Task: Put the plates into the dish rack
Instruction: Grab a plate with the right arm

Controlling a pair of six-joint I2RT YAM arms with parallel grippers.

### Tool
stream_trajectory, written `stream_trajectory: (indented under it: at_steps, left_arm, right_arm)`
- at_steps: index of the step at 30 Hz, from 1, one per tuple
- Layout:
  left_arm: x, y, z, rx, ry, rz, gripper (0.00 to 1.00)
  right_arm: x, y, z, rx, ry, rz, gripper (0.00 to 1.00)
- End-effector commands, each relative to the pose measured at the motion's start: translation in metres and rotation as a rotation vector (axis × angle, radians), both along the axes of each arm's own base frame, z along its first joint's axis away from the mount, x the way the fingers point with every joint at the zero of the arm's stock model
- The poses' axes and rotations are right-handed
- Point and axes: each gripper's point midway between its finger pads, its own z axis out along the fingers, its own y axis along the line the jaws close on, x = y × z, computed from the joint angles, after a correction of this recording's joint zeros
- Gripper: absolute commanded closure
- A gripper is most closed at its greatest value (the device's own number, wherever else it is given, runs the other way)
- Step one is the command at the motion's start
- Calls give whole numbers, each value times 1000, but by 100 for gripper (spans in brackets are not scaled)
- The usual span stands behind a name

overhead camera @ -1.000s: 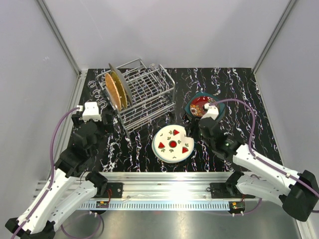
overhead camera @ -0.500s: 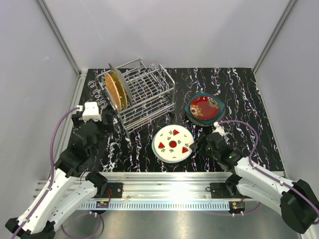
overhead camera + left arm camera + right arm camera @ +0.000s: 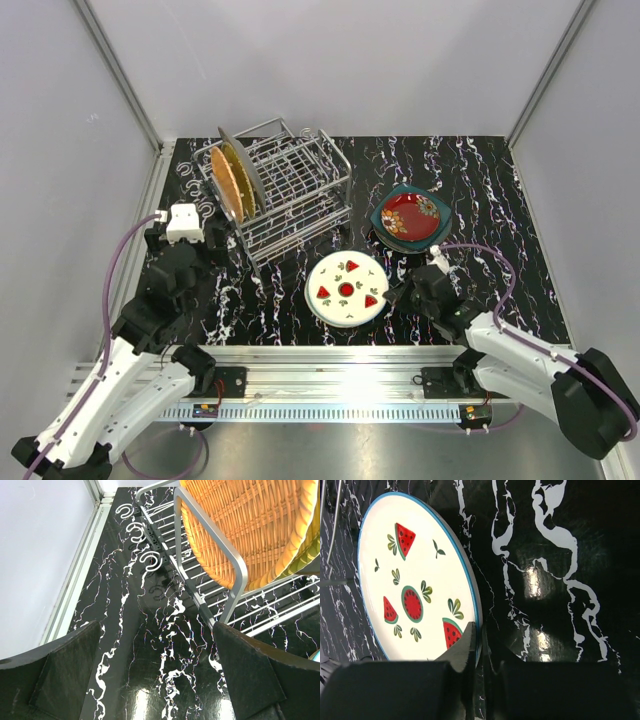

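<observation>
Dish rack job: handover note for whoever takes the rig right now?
Left gripper: open, empty, near the rack's left end.
Right gripper: shut on the rim of the watermelon plate, which lies flat on the table.
Done: orange plate and at least one more stand in the rack.
To do: watermelon plate, then the red plate stacked on the teal plate, far right.
</observation>
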Motion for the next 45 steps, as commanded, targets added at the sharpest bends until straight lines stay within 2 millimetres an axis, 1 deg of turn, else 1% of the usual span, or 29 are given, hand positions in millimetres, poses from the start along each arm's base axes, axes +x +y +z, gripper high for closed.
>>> stream_trajectory:
  at_steps: [1, 2, 3, 4, 5, 7, 8, 12, 15, 16, 20, 21, 22, 24, 26, 29, 31, 33, 34, 35, 36, 37, 38, 40, 41, 42, 44, 45]
  left_arm:
    - [3, -2, 9, -26, -46, -5, 1]
    - [3, -2, 10, -27, -48, -6, 1]
    - [2, -2, 10, -29, -50, -8, 1]
    - [2, -2, 10, -29, -50, -8, 1]
    - [2, -2, 11, -33, -55, -11, 1]
    - [2, -2, 11, -34, -54, -10, 1]
    - [1, -2, 11, -37, -57, -13, 1]
    - [0, -1, 13, -40, -62, -13, 1]
    - [-1, -1, 13, -43, -65, -14, 1]
    - [0, -1, 13, -42, -64, -13, 1]
    - [-1, -2, 13, -44, -66, -16, 1]
    - [-1, -2, 13, -43, -64, -16, 1]
    - [0, -2, 12, -42, -61, -16, 1]
    - [-1, -2, 13, -43, -63, -17, 1]
    - [0, -2, 12, -43, -62, -19, 1]
    - [0, -3, 12, -44, -60, -20, 1]
    - [0, -3, 12, -44, -59, -21, 1]
    - [0, -4, 10, -43, -54, -27, 1]
    - [0, -5, 11, -45, -56, -30, 1]
    - [1, -5, 11, -44, -53, -32, 1]
    - [1, -6, 11, -44, -52, -35, 1]
    - [1, -6, 10, -42, -48, -38, 1]
    - [1, -8, 10, -41, -47, -46, 1]
    - [0, -17, 12, -52, -50, -104, 4]
    - [-1, -20, 15, -52, -58, -127, 5]
    - [-3, -31, 16, -64, -59, -195, 9]
    - [-6, -45, 21, -77, -85, -290, 13]
    - [-12, -64, 22, -95, -86, -404, 16]
  right_arm:
    - [4, -4, 12, 23, -22, -37, 96]
    - [3, -5, 14, 21, -26, -40, 98]
    - [4, -6, 21, 33, -45, -43, 98]
    - [2, -8, 23, 27, -42, -47, 98]
    - [2, -8, 31, 40, -63, -46, 98]
    - [-2, -11, 35, 39, -60, -48, 98]
    - [-1, -11, 43, 51, -81, -47, 98]
    - [-4, -13, 49, 46, -87, -39, 100]
    - [-7, -8, 47, 89, -79, -34, 100]
    - [-8, -2, 45, 120, -87, -15, 100]
    - [-9, 11, 49, 233, -118, 9, 100]
    - [-6, 14, 56, 263, -148, 11, 100]
    - [-9, 20, 62, 300, -164, 47, 100]
    - [-10, 24, 69, 325, -185, 69, 97]
    - [-8, 25, 77, 340, -208, 74, 95]
    - [-5, 25, 82, 351, -223, 59, 92]
    - [-2, 25, 88, 366, -240, 48, 92]
    - [2, 25, 88, 365, -230, 22, 92]
    - [5, 25, 92, 368, -229, 14, 92]
    - [7, 25, 86, 357, -206, 2, 92]
    - [9, 26, 86, 355, -194, -2, 92]
    - [12, 28, 89, 360, -198, -4, 92]
    - [14, 30, 84, 348, -178, -4, 92]
    - [16, 37, 86, 360, -173, 11, 92]
    - [17, 38, 81, 354, -153, 10, 94]
    - [18, 39, 80, 358, -148, 10, 95]
    - [19, 38, 78, 351, -139, 1, 99]
    - [19, 37, 75, 340, -131, -7, 99]
